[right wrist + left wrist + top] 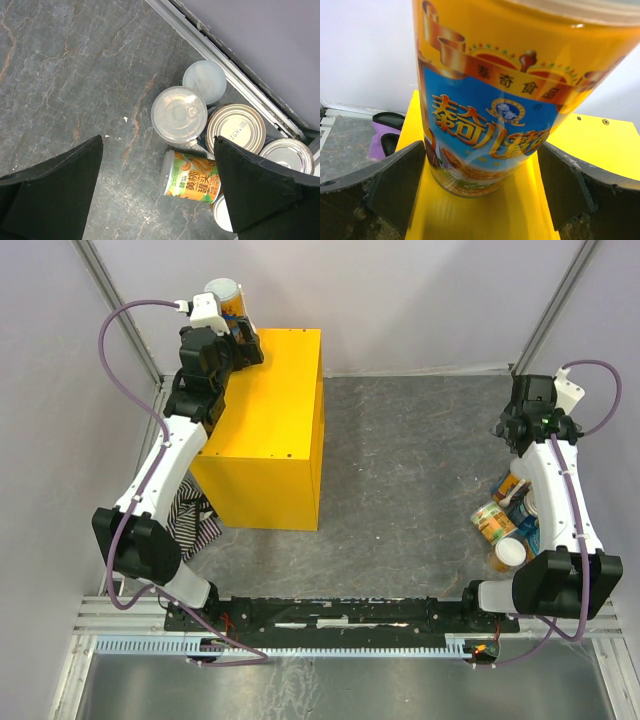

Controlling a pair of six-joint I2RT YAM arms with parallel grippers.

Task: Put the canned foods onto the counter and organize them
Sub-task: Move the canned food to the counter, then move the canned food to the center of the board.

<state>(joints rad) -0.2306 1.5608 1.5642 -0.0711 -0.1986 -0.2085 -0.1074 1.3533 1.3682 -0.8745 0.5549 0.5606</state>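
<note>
One can (490, 100) with an orange and blue label and a white lid stands upright on the far left corner of the yellow counter (600, 145). My left gripper (482, 170) is open around the can, with a gap at the right finger (565, 185). From above, this can (224, 294) sits by the counter's (270, 430) back edge with the left gripper (232, 318) at it. My right gripper (159, 142) hangs open over several cans at the right wall. Among them are a green-and-orange one lying on its side (192, 177), a clear-lidded one (179, 114) and a silver-topped one (236, 128).
A striped cloth (190, 520) lies on the floor by the counter's near left corner, under the left arm. The cluster of cans (505, 525) sits close to the right arm. A metal rail (235, 80) and the wall run just behind the cans.
</note>
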